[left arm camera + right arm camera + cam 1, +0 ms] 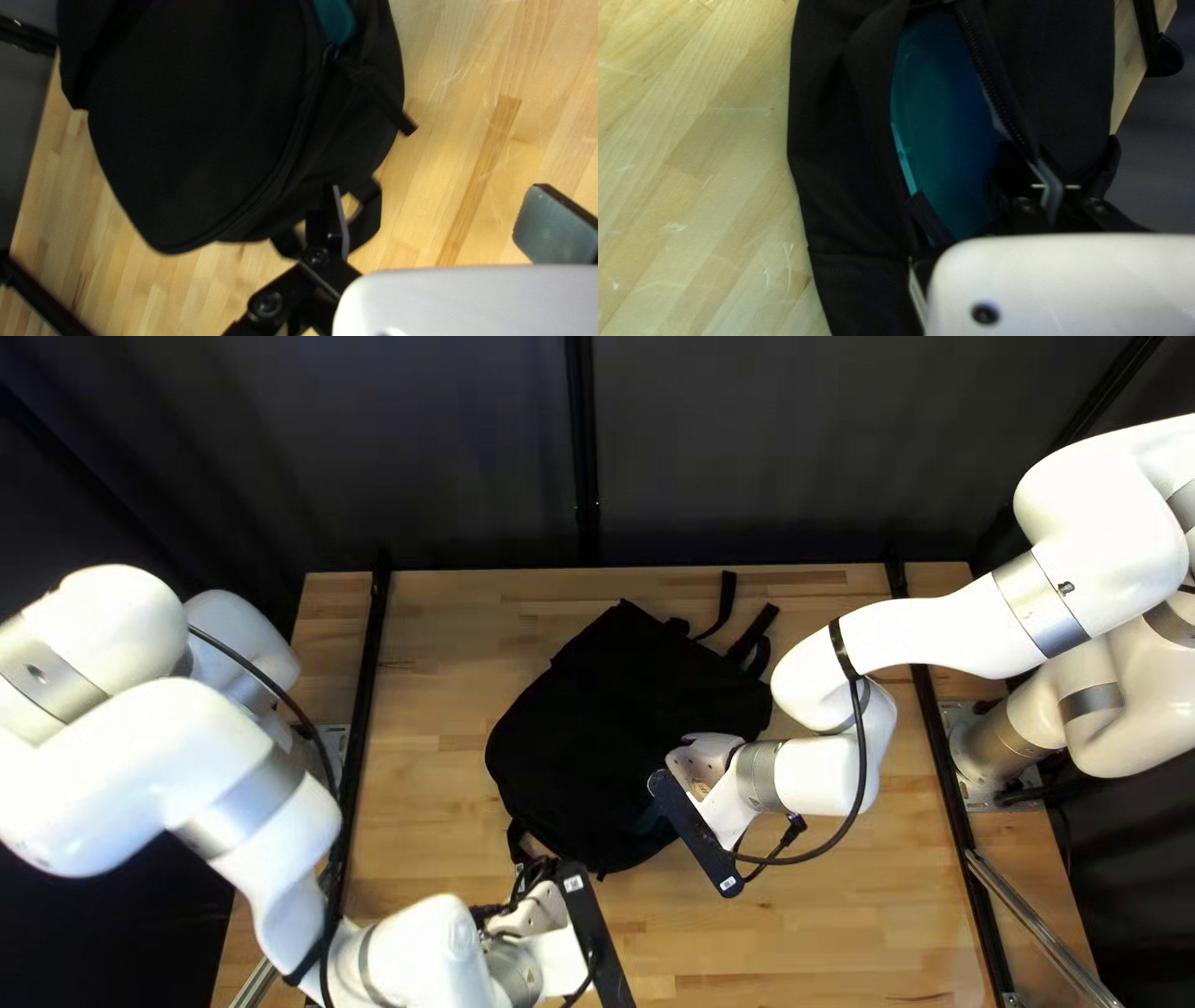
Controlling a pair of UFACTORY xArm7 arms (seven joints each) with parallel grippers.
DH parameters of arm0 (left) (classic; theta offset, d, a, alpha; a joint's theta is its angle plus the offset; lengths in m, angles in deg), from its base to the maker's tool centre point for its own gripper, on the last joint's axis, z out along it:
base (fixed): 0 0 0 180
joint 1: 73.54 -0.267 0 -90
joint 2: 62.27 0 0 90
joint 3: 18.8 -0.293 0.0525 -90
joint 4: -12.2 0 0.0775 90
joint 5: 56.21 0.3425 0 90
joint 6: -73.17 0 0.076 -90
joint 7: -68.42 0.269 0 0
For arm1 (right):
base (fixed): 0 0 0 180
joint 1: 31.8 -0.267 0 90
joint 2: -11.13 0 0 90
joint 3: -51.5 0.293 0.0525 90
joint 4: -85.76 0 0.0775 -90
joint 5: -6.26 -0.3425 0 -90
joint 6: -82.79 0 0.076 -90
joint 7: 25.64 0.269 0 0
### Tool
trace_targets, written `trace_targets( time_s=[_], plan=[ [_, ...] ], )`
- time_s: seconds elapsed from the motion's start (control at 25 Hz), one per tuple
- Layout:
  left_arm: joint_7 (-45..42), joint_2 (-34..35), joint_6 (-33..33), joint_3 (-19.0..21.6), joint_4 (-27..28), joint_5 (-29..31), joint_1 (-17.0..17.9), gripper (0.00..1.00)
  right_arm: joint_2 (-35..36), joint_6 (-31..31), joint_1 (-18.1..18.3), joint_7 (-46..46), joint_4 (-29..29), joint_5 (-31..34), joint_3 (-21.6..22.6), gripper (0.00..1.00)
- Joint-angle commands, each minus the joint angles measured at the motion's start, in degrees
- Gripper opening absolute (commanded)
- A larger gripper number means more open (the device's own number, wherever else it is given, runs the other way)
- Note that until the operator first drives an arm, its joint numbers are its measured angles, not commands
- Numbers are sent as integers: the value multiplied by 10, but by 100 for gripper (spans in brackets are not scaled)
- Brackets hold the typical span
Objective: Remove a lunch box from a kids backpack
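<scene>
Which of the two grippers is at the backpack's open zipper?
The right gripper. It is at the edge of the zipper, beside the teal thing showing inside the backpack. The left gripper is open, away from that zipper.

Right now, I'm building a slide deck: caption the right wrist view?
Teal lunch box showing inside an unzipped black backpack.

The top left view looks down aslant from high off the bag's [598,722] near side. The left wrist view looks down from closer, at its near end; the right wrist view, closest, into its opening. Both wrist views catch the box [946,124].
</scene>
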Motion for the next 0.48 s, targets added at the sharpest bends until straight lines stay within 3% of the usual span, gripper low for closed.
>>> trace_targets(
  time_s=[0.04, 0.48],
  plan=[
    [-12, -25, -3, -10, 10, 37, 1, 100, 4, 2, -1, -5, 5, -2, 1, 0],
    [-37, -33, -5, -20, -2, 67, 1, 100, 16, 2, 0, -9, 19, -2, 0, 0]
  ],
)
